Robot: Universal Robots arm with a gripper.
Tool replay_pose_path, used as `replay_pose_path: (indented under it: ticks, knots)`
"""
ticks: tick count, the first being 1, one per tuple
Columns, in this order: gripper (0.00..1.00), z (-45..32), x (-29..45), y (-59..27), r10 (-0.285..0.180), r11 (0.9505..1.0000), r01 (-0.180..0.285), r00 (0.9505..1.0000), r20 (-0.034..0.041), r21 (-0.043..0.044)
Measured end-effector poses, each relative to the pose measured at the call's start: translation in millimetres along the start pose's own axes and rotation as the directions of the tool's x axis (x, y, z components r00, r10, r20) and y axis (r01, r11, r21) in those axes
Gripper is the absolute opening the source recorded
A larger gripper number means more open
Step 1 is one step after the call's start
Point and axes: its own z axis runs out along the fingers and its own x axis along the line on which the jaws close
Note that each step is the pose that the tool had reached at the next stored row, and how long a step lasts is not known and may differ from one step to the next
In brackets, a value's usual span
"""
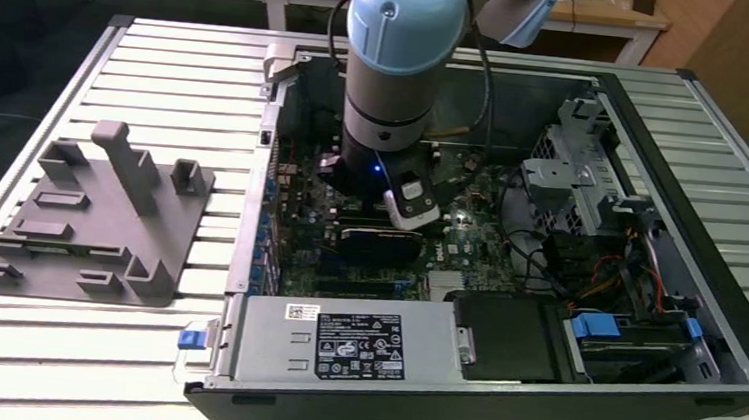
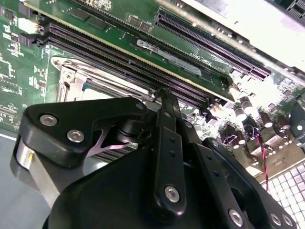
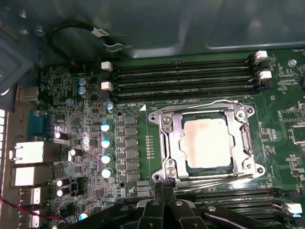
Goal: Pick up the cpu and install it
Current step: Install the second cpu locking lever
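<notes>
Ribbed aluminium slats make up the table (image 1: 136,342) under me, with wooden desks behind it. On those slats lies the big open black desktop computer case (image 1: 494,405), and well apart from it, toward the table's edge at the exterior view's left, a grey moulded plastic tray (image 1: 85,227). Inside the case sits the green motherboard (image 3: 86,119), and I hang straight over its middle.

In the first wrist view the silvery square metal-framed socket (image 3: 167,143) lies beside 4 long black memory slots (image 3: 183,78), near the board's upper edge. The cpu (image 3: 206,143), a small flat square chip with a pale metal top, already rests inside that frame, flat as far as I can judge.

My black linkage gripper (image 3: 165,193) hovers just beside the socket's frame, fingers drawn together at the tips and holding nothing.

My worry: if the chip sits slightly skewed, any downward press could bend the pins beneath, and my closed tips could scrape the neighbouring slots.
</notes>
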Motion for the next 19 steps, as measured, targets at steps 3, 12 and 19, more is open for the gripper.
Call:
replay_pose_path:
  ticks: [3, 12, 19]
  knots:
    - [0.11, 1.2, 0.9, -0.3, 0.0, 0.9999, 0.0, 1.0, -0.0011, -0.0133]
    - [0.11, 4.3, 4.5, -1.3, -0.001, 0.9993, 0.0, 1.0, -0.0031, -0.0375]
    - [0.11, 4.7, 4.5, -1.2, -0.001, 0.9982, 0.001, 1.0, -0.0045, -0.0606]
